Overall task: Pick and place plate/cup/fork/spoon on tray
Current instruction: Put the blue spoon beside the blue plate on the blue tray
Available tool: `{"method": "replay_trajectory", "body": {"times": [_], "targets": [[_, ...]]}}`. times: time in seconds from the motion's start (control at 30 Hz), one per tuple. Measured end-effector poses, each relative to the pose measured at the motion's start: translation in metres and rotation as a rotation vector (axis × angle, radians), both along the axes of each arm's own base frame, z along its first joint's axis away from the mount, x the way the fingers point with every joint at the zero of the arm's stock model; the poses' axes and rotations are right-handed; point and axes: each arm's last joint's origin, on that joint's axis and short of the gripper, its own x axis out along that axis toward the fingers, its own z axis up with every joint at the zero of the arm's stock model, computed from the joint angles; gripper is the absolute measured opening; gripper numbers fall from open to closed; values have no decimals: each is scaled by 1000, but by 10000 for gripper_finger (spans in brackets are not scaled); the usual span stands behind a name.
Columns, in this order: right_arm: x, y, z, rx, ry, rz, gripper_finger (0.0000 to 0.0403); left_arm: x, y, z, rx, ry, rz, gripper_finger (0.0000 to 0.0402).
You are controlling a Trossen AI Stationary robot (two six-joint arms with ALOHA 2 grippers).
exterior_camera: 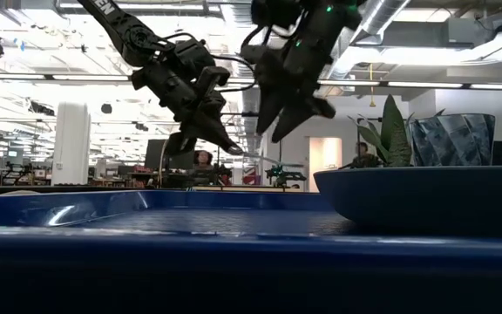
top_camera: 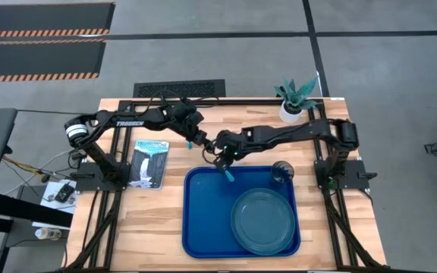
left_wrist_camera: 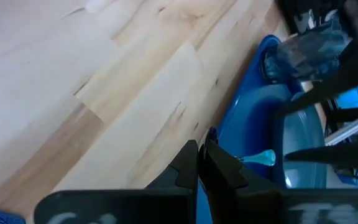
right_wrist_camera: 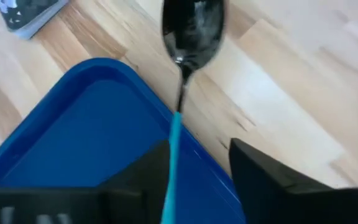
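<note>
While the right gripper (top_camera: 223, 161) hangs over the far edge of the tray (top_camera: 203, 220), the spoon (right_wrist_camera: 188, 37) runs forward between its jaws: a light blue, slim handle passing beside one finger, then a thin dark neck, then a glossy dark oval bowl that mirrors the ceiling lights. The bowl sits well ahead of the fingertips, over bare wooden table (right_wrist_camera: 278, 81), and the handle crosses above the tray's raised rim. The jaws stand moderately apart; whether a pad truly presses the handle, I cannot tell.

Just beside it, the left gripper (top_camera: 190, 141) hovers over the wood with its jaws drawn narrow, nearly together, the spoon between them.

Below and ahead of the right jaws lies the tray, bright blue smooth plastic with rounded corners. On it rests the plate (top_camera: 262, 220), round, teal blue-grey, with a raised rim, and at the tray's far corner the small dark cylindrical cup (top_camera: 282, 173).

Beyond the cup stands a white pot with a green plant (top_camera: 294, 97). A flat printed packet (top_camera: 149, 161) lies on the pale, streaky wood beside the tray.
</note>
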Motion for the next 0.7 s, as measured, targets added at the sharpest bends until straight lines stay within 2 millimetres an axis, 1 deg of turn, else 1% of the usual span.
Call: {"method": "replay_trajectory", "body": {"times": [0.1, 0.17, 0.27, 0.33, 0.4, 0.47, 0.57, 0.7], "targets": [[-13, -1, 16, 3, 16, 21, 218, 0, -1, 0, -19, -8, -18, 0], [-27, -2, 30, 30, 32, 41, 233, 0, -2, 1, -36, -20, -41, 0], [-56, -3, 62, 42, 20, 54, 243, 1, -4, 1, -47, -53, -114, 0], [-80, -3, 85, 37, 8, 46, 243, 2, -8, 2, -43, -73, -167, 0], [-103, -3, 107, 27, -43, 43, 242, 4, -12, 2, -19, -86, -214, 0], [-127, -2, 127, 8, -96, 34, 239, 7, -20, 2, 1, -98, -261, 0], [-158, 1, 152, -54, -195, 0, 234, 15, -37, 4, 30, -112, -343, 0], [-190, 2, 173, -125, -298, -78, 233, 29, -64, 12, 123, -112, -418, 0]]}}
